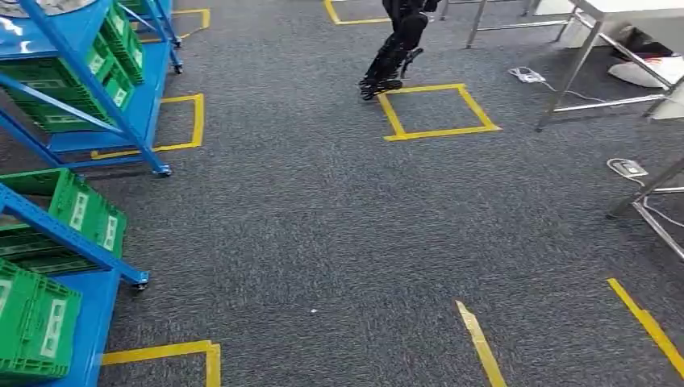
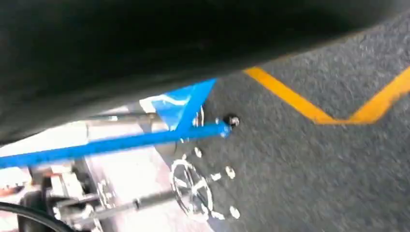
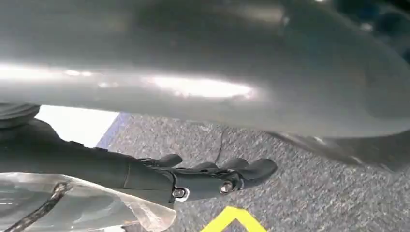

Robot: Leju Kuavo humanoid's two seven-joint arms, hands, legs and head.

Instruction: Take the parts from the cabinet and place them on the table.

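While the robot faces open carpet | step: transit, judged | blue cabinet point(image 1: 77, 121) with green bins point(image 1: 81, 210) at frame left, parts inside not discernible | table point(image 1: 613, 12) upper right | right hand point(image 3: 212, 179) fingers extended, clear bag point(image 3: 87, 208) beside it, grip unclear | left hand state cannot be told | next: locate target.

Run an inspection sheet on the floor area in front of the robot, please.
Surface: grey carpet marked with yellow tape squares.
Job's things: green crates on the blue rack; table far right; clear bag under the right hand.
Clutter: white bundle under the table.
Hands: right hand, fingers stretched out; whether it grips the bag cannot be told.
Cables: power strips with leads on the floor.
Surroundings: another robot's legs beyond the taped square.
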